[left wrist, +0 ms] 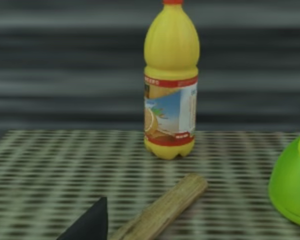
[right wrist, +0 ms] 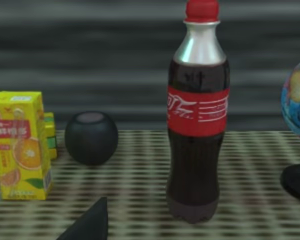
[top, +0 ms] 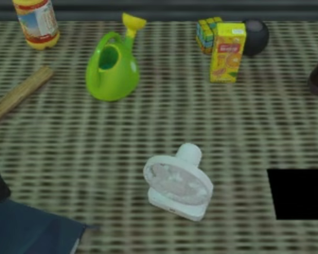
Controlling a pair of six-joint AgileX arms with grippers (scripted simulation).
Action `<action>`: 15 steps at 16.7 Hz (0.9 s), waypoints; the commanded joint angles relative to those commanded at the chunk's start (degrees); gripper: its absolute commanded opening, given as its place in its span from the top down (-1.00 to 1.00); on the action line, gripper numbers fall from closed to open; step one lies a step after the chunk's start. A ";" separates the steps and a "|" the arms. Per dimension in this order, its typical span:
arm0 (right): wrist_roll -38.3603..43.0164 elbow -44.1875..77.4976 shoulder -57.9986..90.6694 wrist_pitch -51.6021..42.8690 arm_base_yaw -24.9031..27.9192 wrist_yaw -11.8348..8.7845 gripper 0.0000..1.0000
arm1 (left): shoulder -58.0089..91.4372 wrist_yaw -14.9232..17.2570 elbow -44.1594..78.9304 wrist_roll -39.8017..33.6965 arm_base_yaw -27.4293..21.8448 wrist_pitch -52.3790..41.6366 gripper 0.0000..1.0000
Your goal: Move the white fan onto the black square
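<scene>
Right now the white fan point(top: 178, 182) lies tilted on the woven tabletop point(top: 69, 148), its round translucent grille in a round plastic frame, short cylindrical knob at the back. Well apart, toward the tabletop's right edge, sits the flat black square point(top: 298, 193), bare. Beyond the fan stands a glossy green watering can point(top: 112, 64), a wooden stick point(top: 18, 94) off to its left. Neither gripper shows enough; I cannot tell how either one stands.
</scene>
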 joint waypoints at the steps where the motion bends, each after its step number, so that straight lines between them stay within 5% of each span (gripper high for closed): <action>1: 0.00 0.00 0.00 0.00 0.00 0.00 -1.00 | 0.00 0.00 0.00 0.00 0.00 0.00 -1.00; 7: -1.65 8.76 8.93 -8.34 4.69 -0.04 -1.00 | 0.00 0.00 0.00 0.00 0.00 0.00 -1.00; 15: -6.99 48.51 49.80 -37.99 21.88 0.06 -1.00 | 0.00 0.00 0.00 0.00 0.00 0.00 -1.00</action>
